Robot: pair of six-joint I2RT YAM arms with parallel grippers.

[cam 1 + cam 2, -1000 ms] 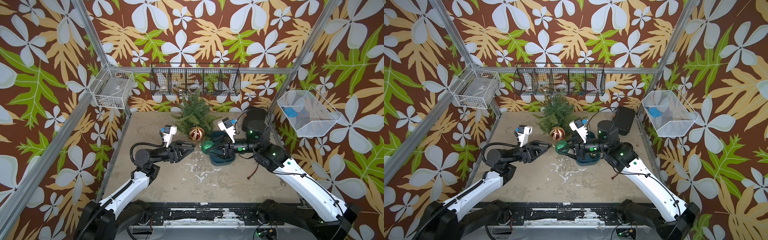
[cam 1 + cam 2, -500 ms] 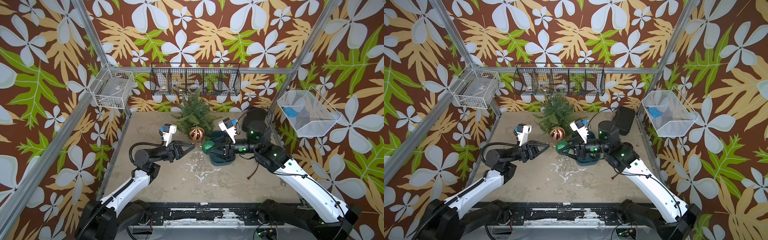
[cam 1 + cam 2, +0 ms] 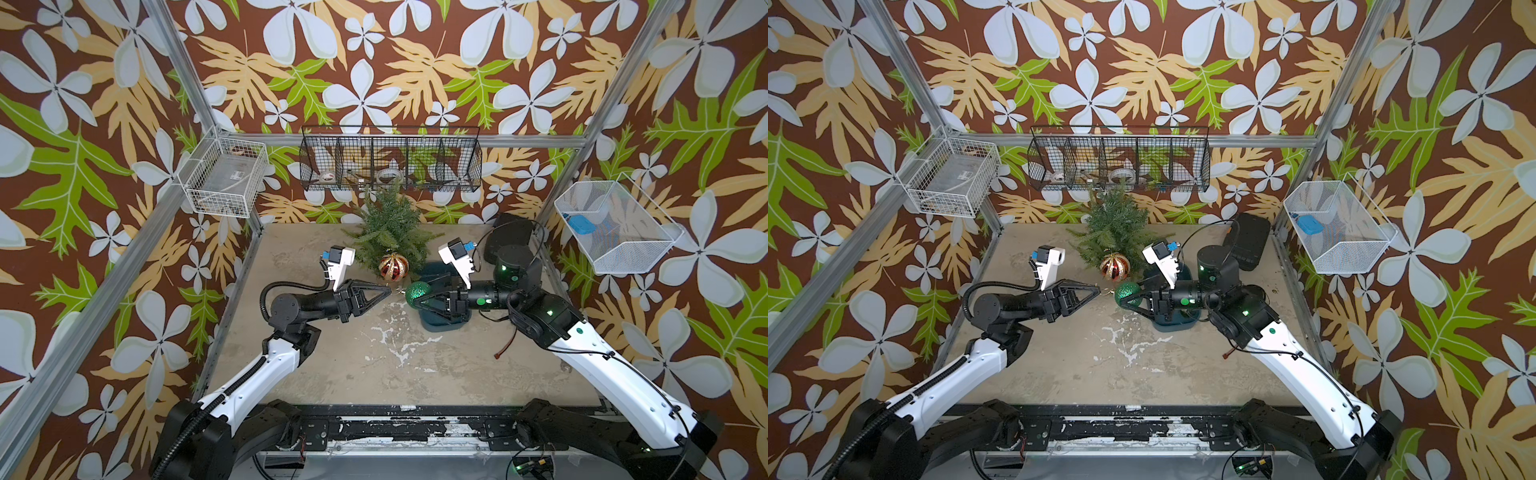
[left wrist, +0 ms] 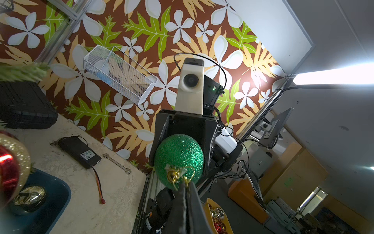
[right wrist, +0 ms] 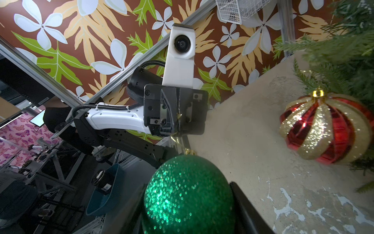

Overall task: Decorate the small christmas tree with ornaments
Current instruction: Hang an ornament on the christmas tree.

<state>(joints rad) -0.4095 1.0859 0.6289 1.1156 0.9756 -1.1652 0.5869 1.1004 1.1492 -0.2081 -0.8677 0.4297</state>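
I've got a glittery green ball (image 3: pixel 417 292), a red-and-gold striped ball (image 3: pixel 393 266), dark green tree (image 3: pixel 388 226), teal tray (image 3: pixel 440 326), mottled beige tabletop (image 3: pixel 374 374).

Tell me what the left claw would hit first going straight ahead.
The green glitter ball held in the right claw, almost at once; the left claw seems shut on its gold loop.

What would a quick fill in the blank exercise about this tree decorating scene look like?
1. The right gripper is shut on the ____ glitter ball.
2. That ball's gold hanging loop is pinched by the ____ gripper.
3. The red and gold striped ball hangs low on the small christmas ____.
4. The small gold ball lies in the dark blue ____.
Missing words: green; left; tree; tray.
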